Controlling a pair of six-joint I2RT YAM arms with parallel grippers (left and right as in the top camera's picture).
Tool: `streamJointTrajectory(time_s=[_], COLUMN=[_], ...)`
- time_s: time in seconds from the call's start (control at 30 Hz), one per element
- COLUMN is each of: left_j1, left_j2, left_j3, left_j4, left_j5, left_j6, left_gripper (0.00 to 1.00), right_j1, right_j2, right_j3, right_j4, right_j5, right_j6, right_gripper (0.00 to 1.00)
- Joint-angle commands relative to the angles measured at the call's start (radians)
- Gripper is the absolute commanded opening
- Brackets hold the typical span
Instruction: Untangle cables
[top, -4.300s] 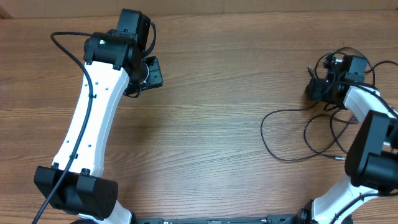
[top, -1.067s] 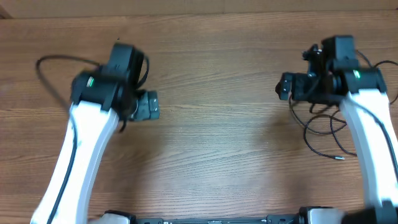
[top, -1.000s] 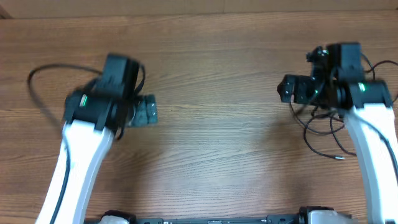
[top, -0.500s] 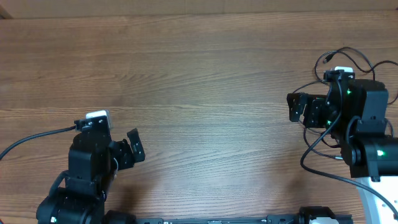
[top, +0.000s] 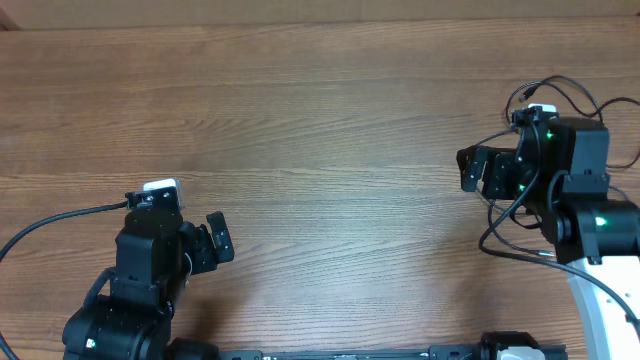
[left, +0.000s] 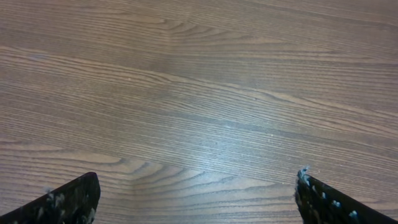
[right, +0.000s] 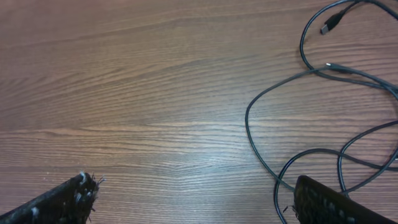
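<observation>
The thin black cables (right: 247, 124) lie in loose overlapping loops on the wooden table at the right, with a small plug (right: 328, 26) at the far right of the right wrist view. From overhead only part of the cables (top: 484, 238) shows, curving out from under the right arm. My right gripper (top: 475, 170) hovers open just left of the loops; in its own view the right gripper (right: 196, 199) holds nothing, and a loop passes by its right finger (right: 323, 202). My left gripper (top: 215, 240) is open at the near left, far from the cables, and the left gripper (left: 196, 199) sees only bare wood.
The brown wooden table (top: 330, 130) fills all views. A thicker black wire (top: 60, 218) runs from the left arm off the left edge. The right arm's body (top: 590, 220) covers much of the cable pile.
Over the last second the left arm drew back from the far left to the near left edge. The right arm lifted up over the cables. Both grippers stayed open.
</observation>
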Motion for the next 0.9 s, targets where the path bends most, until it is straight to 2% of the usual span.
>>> streamJointTrajectory(time_s=[0.0,0.5,0.87], left_j1=[0.004,0.004,0.004], left_j2=[0.001,0.000,0.000], left_j3=[-0.009,-0.009,-0.009], left_j4=[0.000,0.000,0.000], left_j5=[-0.013,-0.013,-0.013], left_j6=[-0.018,-0.018,-0.018], left_gripper=[1.00,1.00,1.00], right_j1=[-0.003,-0.003,-0.002], right_j2=[0.019,-0.024,-0.204], right_j3=[-0.005,-0.005,-0.005], right_j4=[0.003,0.003,0.003], right_j5=[0.013,0.013,0.013], right_j6=[0.003,0.003,0.003], right_gripper=[1.00,1.00,1.00])
